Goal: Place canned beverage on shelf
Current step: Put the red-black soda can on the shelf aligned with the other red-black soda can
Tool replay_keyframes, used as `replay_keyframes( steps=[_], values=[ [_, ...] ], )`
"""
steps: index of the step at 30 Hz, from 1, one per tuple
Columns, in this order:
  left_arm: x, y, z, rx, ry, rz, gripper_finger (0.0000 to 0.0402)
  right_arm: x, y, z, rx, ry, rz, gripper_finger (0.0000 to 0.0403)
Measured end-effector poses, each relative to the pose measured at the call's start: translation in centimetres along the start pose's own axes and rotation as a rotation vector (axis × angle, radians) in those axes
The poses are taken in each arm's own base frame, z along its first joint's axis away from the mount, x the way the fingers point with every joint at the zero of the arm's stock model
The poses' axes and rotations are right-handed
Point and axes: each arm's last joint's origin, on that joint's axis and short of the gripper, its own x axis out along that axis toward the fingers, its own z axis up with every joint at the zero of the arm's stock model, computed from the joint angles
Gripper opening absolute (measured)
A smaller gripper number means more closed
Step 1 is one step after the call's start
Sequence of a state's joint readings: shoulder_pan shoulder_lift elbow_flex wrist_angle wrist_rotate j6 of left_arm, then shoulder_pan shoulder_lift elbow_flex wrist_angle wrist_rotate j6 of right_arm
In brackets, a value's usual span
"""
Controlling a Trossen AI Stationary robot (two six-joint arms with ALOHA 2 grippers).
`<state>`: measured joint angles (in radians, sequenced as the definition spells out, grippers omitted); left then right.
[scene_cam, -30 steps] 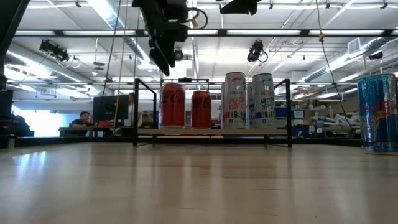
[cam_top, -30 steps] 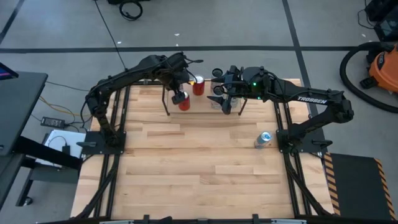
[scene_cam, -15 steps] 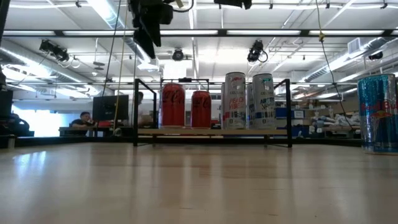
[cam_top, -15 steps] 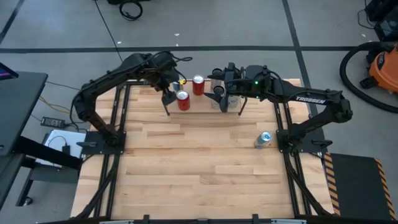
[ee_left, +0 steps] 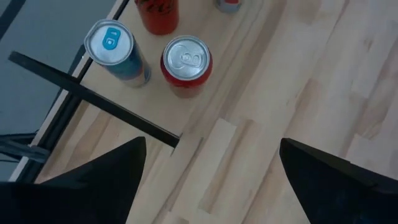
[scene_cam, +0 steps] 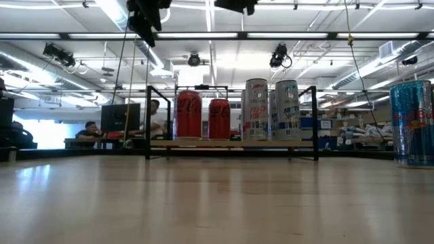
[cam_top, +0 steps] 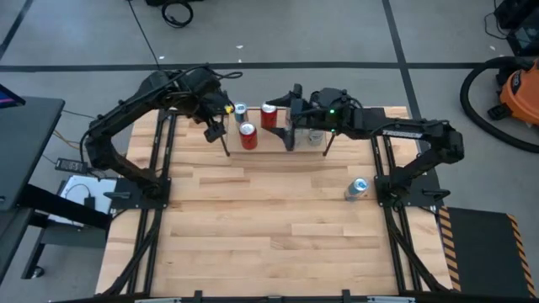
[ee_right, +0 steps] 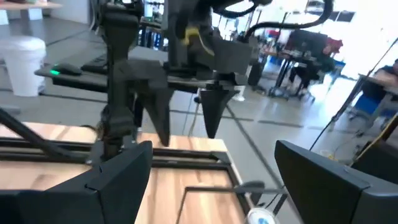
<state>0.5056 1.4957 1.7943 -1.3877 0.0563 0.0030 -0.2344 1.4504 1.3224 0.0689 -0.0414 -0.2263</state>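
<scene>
The shelf (cam_top: 278,150) stands at the table's far middle. On it stand two red cans (cam_top: 248,135) (cam_top: 269,114), a blue-topped can (cam_top: 240,110) and silver cans (scene_cam: 271,110), all upright on their bases. Another blue can (cam_top: 357,188) stands upright on the tabletop near the right arm's base. My left gripper (cam_top: 213,128) hangs open above the shelf's left end, tilted down, with nothing between its fingers (ee_left: 93,180). My right gripper (cam_top: 288,118) is open and level above the shelf's middle, pointing toward the left gripper.
Black upright rods (scene_cam: 148,122) mark the shelf's corners, and one black bar (ee_left: 93,93) crosses the left wrist view. The blue can (scene_cam: 413,122) looms at the low view's right. Bare wood tabletop (cam_top: 269,236) spreads toward the near edge. People sit in the room beyond.
My left gripper has risen and drawn back from above the red cans toward the table's left edge, staying open; the cans stay put. My right gripper has tipped up to level and gone a little toward the table's left, over the shelf.
</scene>
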Motion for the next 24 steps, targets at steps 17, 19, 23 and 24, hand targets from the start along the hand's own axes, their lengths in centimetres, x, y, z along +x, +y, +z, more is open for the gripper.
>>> replay_keyframes(
  steps=[17,19,23,24],
  values=[
    [-1.8,-0.2,-1.1,-0.012,-0.027,-0.003,0.0371,6.5,-2.7,-8.4,-0.134,0.214,-0.147,0.0349],
    [-1.8,-0.2,-1.1,-0.013,-0.027,-0.003,0.0371,7.0,-2.7,-9.3,-0.110,0.225,-0.103,0.0349],
    [-1.8,-0.2,-1.1,-0.012,-0.027,-0.001,0.0371,7.9,-2.4,-11.2,-0.086,0.264,-0.055,0.0349],
    [-1.8,-0.2,-1.1,-0.012,-0.027,-0.001,0.0371,8.2,-2.4,-11.6,-0.085,0.270,-0.052,0.0349]
  ],
)
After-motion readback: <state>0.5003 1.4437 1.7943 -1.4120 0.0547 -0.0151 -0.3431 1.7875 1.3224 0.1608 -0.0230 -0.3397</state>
